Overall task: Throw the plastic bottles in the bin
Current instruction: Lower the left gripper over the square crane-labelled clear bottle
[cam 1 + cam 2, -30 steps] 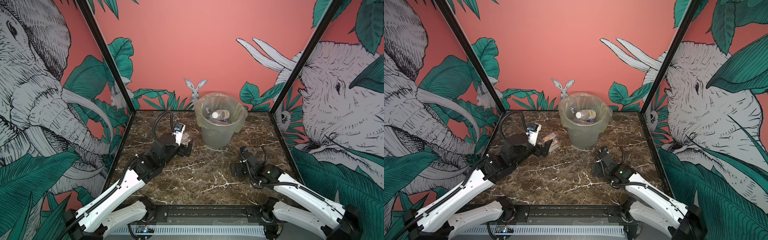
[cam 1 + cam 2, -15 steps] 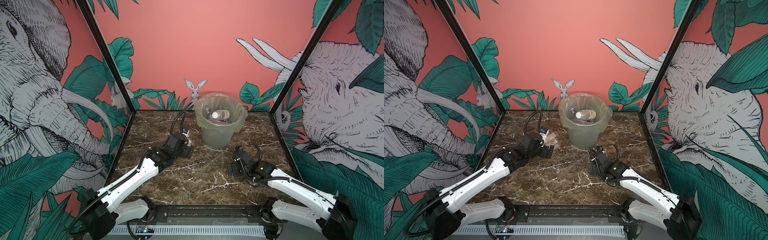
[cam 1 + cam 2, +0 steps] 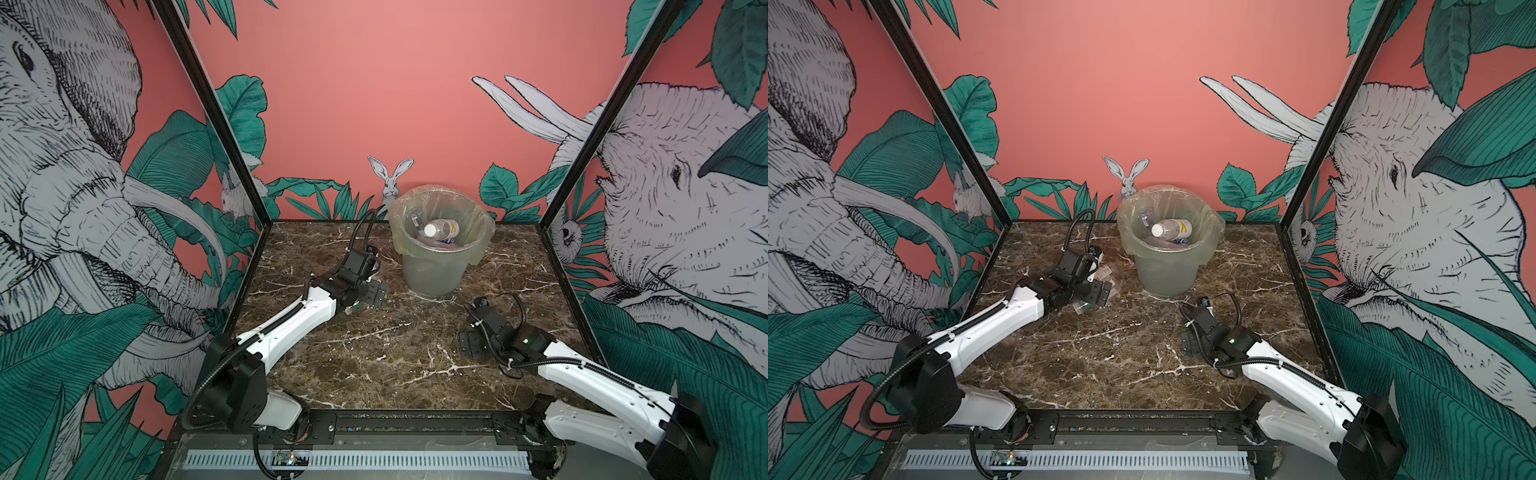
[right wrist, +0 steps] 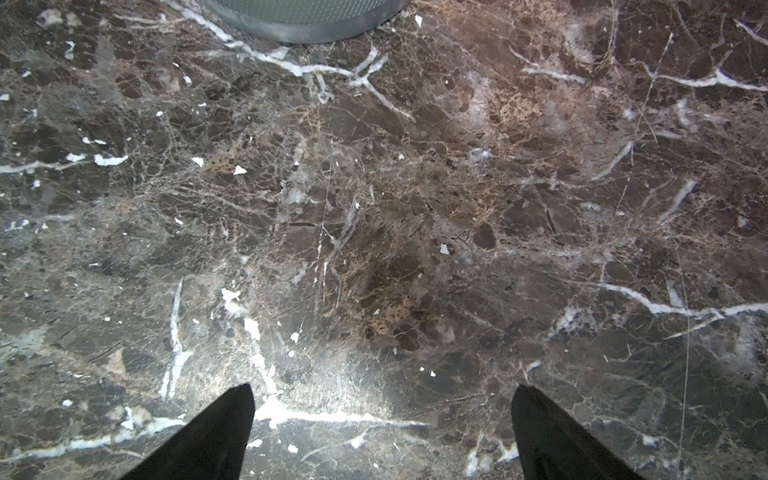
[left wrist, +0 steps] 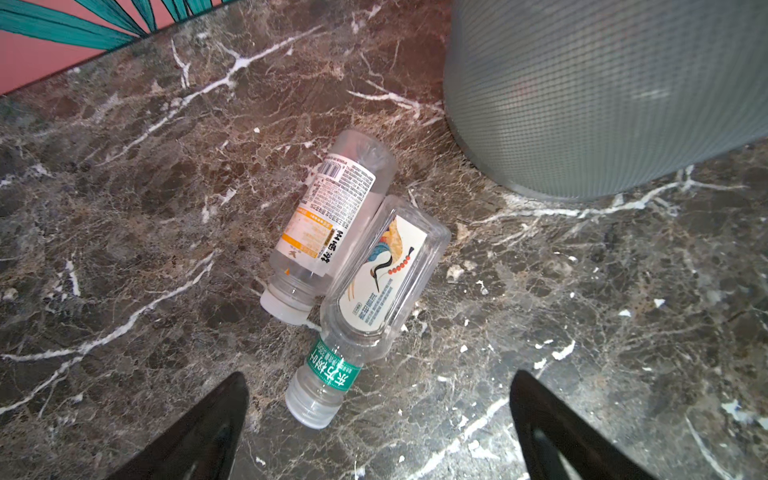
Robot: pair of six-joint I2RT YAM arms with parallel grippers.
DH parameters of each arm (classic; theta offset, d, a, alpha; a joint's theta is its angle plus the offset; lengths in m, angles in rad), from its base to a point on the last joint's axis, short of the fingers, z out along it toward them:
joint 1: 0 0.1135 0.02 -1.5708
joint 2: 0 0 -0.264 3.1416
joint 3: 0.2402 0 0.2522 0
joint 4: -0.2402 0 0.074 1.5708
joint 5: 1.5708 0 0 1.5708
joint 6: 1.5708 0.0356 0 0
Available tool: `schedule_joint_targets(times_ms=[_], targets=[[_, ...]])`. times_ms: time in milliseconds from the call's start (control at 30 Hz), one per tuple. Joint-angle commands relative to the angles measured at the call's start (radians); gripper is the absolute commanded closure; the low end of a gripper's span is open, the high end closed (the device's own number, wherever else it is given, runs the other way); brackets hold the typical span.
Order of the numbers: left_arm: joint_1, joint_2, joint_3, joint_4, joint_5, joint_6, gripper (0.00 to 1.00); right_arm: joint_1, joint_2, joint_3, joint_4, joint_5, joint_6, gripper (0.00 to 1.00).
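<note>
Several plastic bottles [image 3: 441,227] lie in the bin [image 3: 432,270], upper centre. An orange-labelled bottle [image 5: 328,216] and a green-banded bottle [image 5: 374,291] are left on the desk [image 3: 395,353] beside it, just ahead of the wide-open, empty left gripper [image 5: 379,376]. The right gripper [image 4: 382,388] is also wide and empty.

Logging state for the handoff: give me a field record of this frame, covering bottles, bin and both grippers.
on table: two bottles lying down, touching: orange-label bottle, bird-label bottle
where: marble table, beside the bin
in bin: white-capped bottle on top of others; count unclear
left gripper: open, above the two bottles, holding nothing
right gripper: open, over bare marble, holding nothing
</note>
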Motion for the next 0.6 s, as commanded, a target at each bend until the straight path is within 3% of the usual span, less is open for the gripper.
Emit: schedule_joint_targets(times_ms=[0,567], targets=[[0.013,0.041,0.037,-0.021,0.035,0.015,0.01,0.003,0.011,-0.001,0.005,-0.004,0.002,0.01],[0.045,0.262,0.183,-0.103,0.116,0.056,0.05,0.003,0.018,-0.015,0.024,-0.005,0.011,0.01]])
